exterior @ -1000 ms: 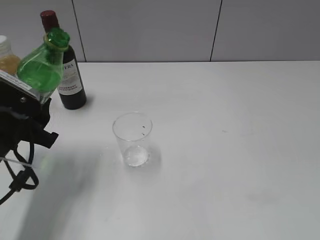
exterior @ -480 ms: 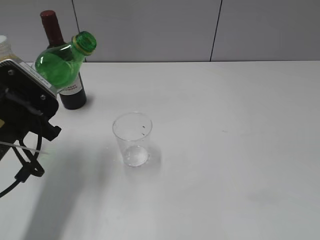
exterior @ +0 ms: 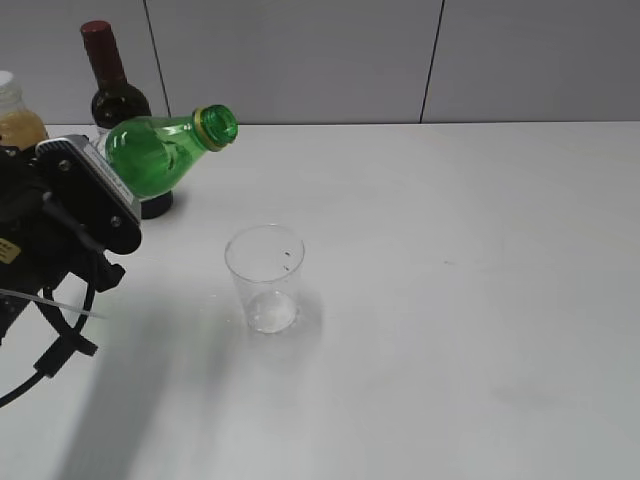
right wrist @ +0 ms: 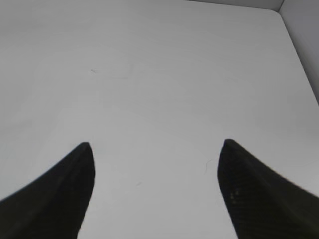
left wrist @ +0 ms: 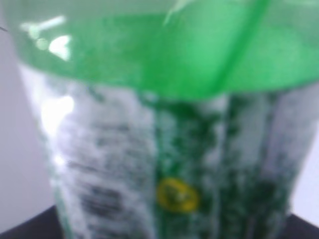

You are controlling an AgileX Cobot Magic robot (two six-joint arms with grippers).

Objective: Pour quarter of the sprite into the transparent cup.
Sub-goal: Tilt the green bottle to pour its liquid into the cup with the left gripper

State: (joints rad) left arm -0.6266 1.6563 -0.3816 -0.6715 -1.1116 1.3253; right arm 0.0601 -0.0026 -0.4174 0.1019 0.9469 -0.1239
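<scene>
The sprite bottle [exterior: 160, 152] is green and capless, tilted far over to the right with its open mouth pointing right, above and left of the transparent cup [exterior: 265, 277]. My left gripper [exterior: 85, 195] is shut on the bottle's lower body, held above the table at the left edge. In the left wrist view the bottle [left wrist: 164, 124] fills the frame, blurred, with its white-green label. The cup stands upright mid-table, empty. My right gripper [right wrist: 155, 149] is open and empty over bare table; it does not show in the exterior view.
A dark wine bottle [exterior: 115, 95] with a red cap stands behind the sprite at the back left. An orange-juice bottle [exterior: 15, 115] stands at the far left edge. A grey wall runs behind the white table [exterior: 450, 250].
My left gripper has tipped the sprite bottle further over to the right and carried it rightward toward the cup. The cup has not moved.
</scene>
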